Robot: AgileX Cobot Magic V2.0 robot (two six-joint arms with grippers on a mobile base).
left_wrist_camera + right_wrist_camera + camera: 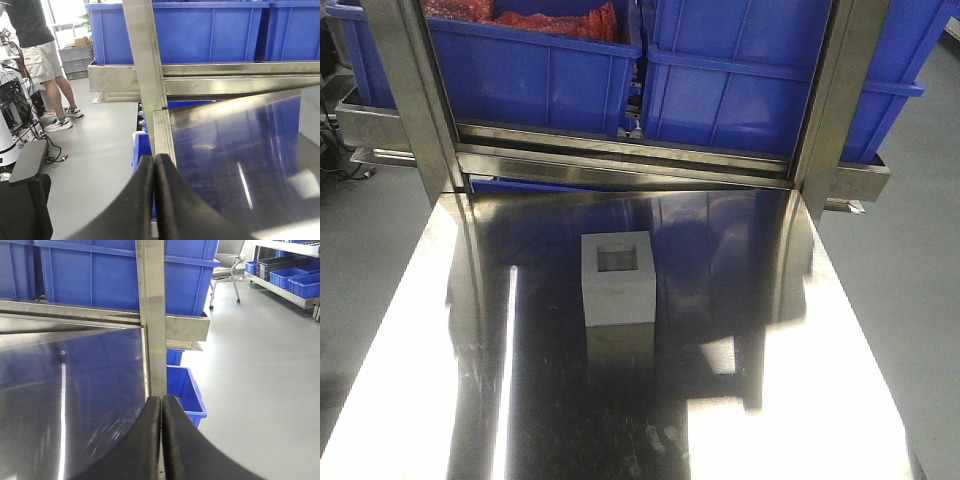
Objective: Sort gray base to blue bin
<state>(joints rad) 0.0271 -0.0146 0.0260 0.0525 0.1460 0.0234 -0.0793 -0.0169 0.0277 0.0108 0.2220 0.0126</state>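
The gray base (618,278) stands upright on the shiny steel table (760,400), near its middle, with its square recess facing up. Its pale side shows at the right edge of the left wrist view (311,115). Two blue bins sit side by side on the rack behind the table: the left one (535,75) holds red material, and the inside of the right one (760,85) is hidden. My left gripper (154,157) is shut and empty over the table's left edge. My right gripper (161,399) is shut and empty over the right edge. Neither is near the block.
Steel uprights (410,90) (835,100) rise at the table's far corners, with a crossbar (620,165) between them. Smaller blue crates sit on the floor beside the table (187,390) (141,150). A person (42,60) stands at the left, and a chair (225,270) at the right.
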